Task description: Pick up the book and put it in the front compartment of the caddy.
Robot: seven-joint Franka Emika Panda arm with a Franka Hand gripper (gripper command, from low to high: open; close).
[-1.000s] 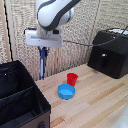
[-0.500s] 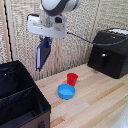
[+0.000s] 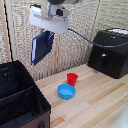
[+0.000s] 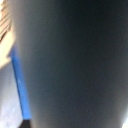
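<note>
The dark navy-blue book [image 3: 42,47] hangs in the air, tilted, well above the table, with my gripper [image 3: 48,33] shut on its upper edge. It hangs above and just to the exterior view's right of the black soft-sided caddy [image 3: 20,102], which stands at the exterior view's lower left. A black divider [image 3: 17,92] splits the caddy into two sections. I cannot tell which section is the front compartment. In the wrist view the book [image 4: 75,65] fills nearly the whole picture as a dark blurred surface, and the fingers do not show.
A red cup [image 3: 72,79] and a blue bowl [image 3: 66,91] stand on the wooden table [image 3: 100,105] right of the caddy. A black glossy appliance [image 3: 111,52] sits at the exterior view's right. A woven screen stands behind.
The arm has lifted the book higher. The book has turned to show more of its cover to the exterior view.
</note>
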